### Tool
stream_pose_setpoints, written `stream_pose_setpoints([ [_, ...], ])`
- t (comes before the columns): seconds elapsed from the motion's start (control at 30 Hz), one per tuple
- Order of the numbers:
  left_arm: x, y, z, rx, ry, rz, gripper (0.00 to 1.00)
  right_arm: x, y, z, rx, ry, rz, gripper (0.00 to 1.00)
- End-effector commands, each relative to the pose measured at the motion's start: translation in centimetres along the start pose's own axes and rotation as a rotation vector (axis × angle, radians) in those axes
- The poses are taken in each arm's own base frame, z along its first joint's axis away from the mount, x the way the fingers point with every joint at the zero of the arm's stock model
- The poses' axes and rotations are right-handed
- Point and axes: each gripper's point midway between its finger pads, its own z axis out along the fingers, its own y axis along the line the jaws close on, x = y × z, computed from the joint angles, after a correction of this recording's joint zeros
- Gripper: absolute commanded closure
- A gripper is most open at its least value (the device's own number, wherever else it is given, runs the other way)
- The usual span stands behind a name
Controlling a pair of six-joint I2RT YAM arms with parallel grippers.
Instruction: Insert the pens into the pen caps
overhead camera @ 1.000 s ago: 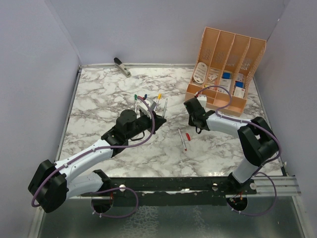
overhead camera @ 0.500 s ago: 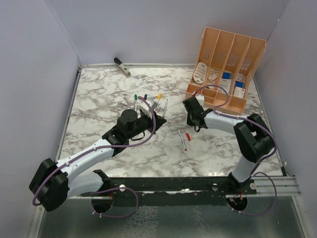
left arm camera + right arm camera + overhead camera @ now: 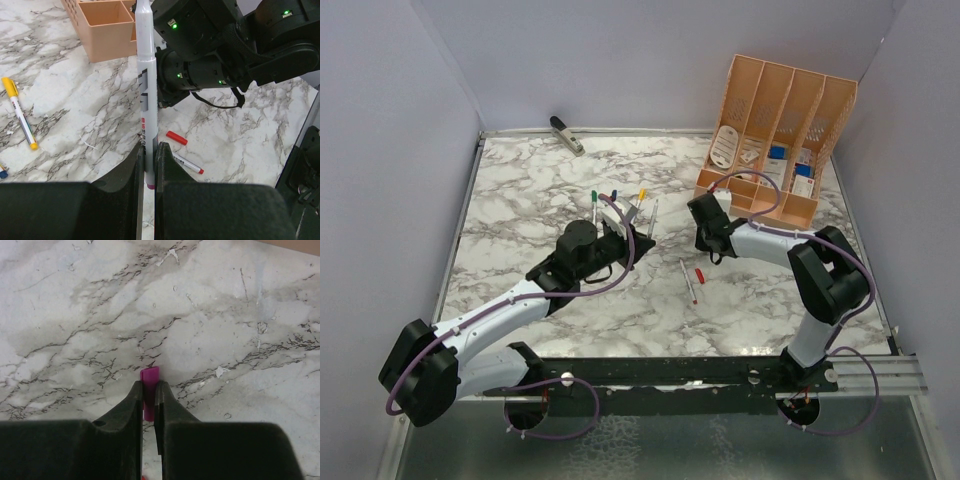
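The pen (image 3: 146, 90) being worked on is white and grey with a bit of pink at its near end. It sits squeezed between the two fingers of the left gripper (image 3: 150, 152), which are close together on its lower part, so most of the pen sticks out in front. The far end goes past the top edge of the left wrist view, so the tip cannot be seen. The pink cap (image 3: 149, 374) is pinched in the right gripper (image 3: 149, 390), whose fingers are also close together, with only the top of the cap poking out. I think each arm holds one piece so they can be pushed together in the air. From above, the two grippers face each other with a gap between them, so the pen is not in the cap yet. They need to line up well, or the tip may miss the small cap. On the marble table (image 3: 520, 200) between the arms lie a pen with a red tip (image 3: 186, 163) and, just beside it, a red cap (image 3: 176, 138), waiting for later. A yellow pen (image 3: 20, 117) lies off to the side and looks capped. An orange rack (image 3: 780, 120) stands at the back.
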Motion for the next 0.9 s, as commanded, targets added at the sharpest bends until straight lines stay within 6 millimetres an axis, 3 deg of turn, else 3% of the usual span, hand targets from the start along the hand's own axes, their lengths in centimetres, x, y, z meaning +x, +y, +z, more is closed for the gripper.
stream_pose_setpoints([
  [0.0, -1.8, 0.3, 0.0, -0.019, -0.051, 0.016, 1.0, 4.9, -1.9, 1.4, 0.065, 0.16, -0.044, 0.98],
  [0.1, -1.8, 0.4, -0.1, -0.025, -0.056, 0.016, 1.0, 5.4, -2.0, 1.4, 0.06, 0.17, -0.046, 0.99],
  [0.2, -1.8, 0.5, -0.2, -0.029, -0.056, 0.017, 1.0, 4.5, -1.6, 1.0, 0.039, 0.144, -0.047, 0.99],
  [0.27, -1.9, 0.5, -0.3, -0.029, -0.058, 0.021, 1.0, 2.8, -1.0, 0.4, 0.019, 0.102, -0.043, 0.99],
  [0.37, -1.9, 0.4, -0.4, -0.024, -0.057, 0.029, 1.0, -1.6, 0.6, -1.3, -0.038, -0.009, -0.015, 0.99],
  [0.47, -1.9, -0.1, -0.6, 0.003, -0.056, 0.043, 1.0, -7.8, 2.8, -5.1, -0.157, -0.188, 0.042, 0.99],
  [0.6, -1.6, -0.8, -0.7, 0.051, -0.047, 0.06, 1.0, -14.1, 4.1, -10.7, -0.293, -0.4, 0.11, 0.99],
  [0.73, -1.6, -1.7, -0.9, 0.101, -0.055, 0.079, 1.0, -17.7, 4.6, -15.9, -0.426, -0.556, 0.136, 0.99],
  [0.87, -1.8, -3.9, -1.5, 0.236, -0.084, 0.122, 1.0, -19.2, 4.9, -21.3, -0.596, -0.707, 0.146, 0.99],
])
